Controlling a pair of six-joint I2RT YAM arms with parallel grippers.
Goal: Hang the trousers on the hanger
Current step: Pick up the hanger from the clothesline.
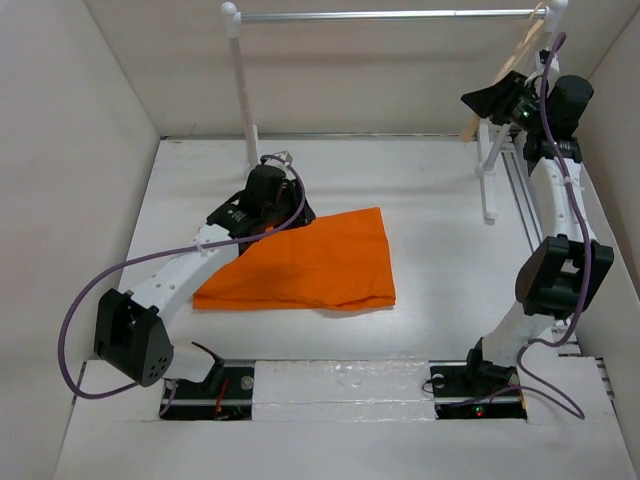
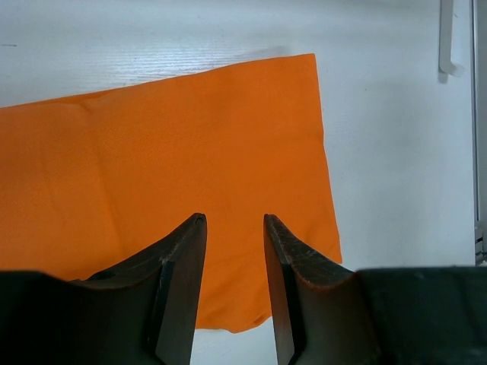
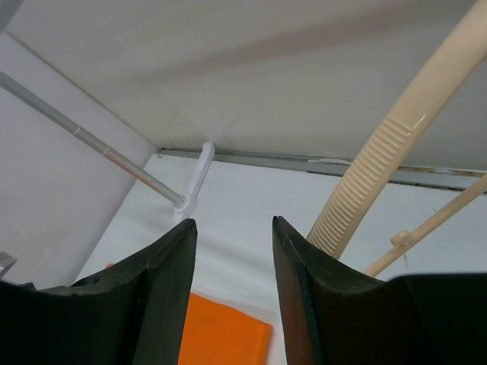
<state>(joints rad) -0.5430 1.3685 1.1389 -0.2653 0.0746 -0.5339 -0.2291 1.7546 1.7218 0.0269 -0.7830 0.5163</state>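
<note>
Left gripper [image 2: 234, 220] hovers open and empty well above the orange trousers [image 2: 152, 152], which lie flat on the table [image 1: 440, 230]. Right gripper [image 3: 234, 222], raised, is also open and empty, just beside the hanger [image 3: 380, 160] on the rack [image 1: 380, 15].

L pincer [image 2: 234, 219] at mid-height, jaws apart; R pincer [image 3: 232, 222] up high, apart, prob. empty.

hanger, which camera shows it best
Right wrist: the hanger fills the frame's right side, ribbed arm and lower bar clear. Top external shows only a thin tilted sliver by the rack; left wrist shows none.
</note>
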